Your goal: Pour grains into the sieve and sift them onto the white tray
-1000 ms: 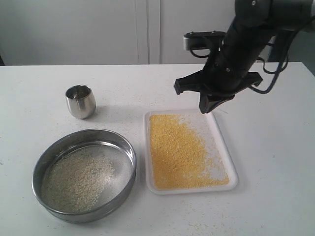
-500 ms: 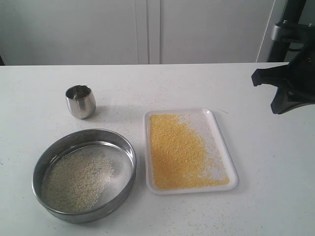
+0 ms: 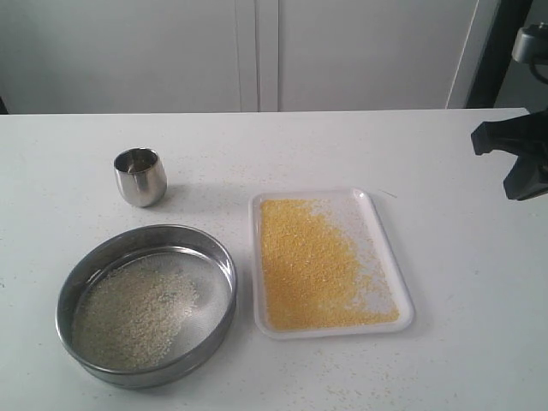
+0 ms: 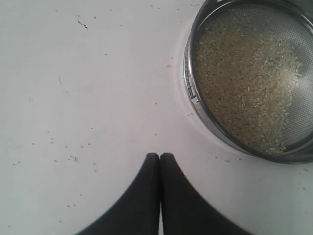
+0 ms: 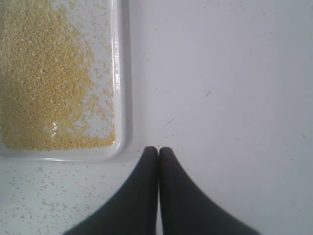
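The sieve (image 3: pixel 150 375) sits at the front left of the table with pale rice-like kernels (image 3: pixel 128 312) on its mesh. The white tray (image 3: pixel 370 229) lies to its right, covered mostly with golden granules (image 3: pixel 308 265). My right gripper (image 3: pixel 516 190) hangs at the view's right edge, away from the tray. In the right wrist view it (image 5: pixel 158 149) is shut and empty, just off the tray's corner (image 5: pixel 121 142). My left gripper (image 4: pixel 160 155) is shut and empty over bare table beside the sieve (image 4: pixel 190 93); it does not show in the exterior view.
A small steel cup (image 3: pixel 140 176) stands upright behind the sieve at the left. Loose grains are scattered on the white table (image 3: pixel 445 342) around the tray and sieve. A pale wall with cabinet doors runs along the back.
My right arm has swung from above the tray's far end to the right edge of the view. Sieve, tray and cup have not moved.
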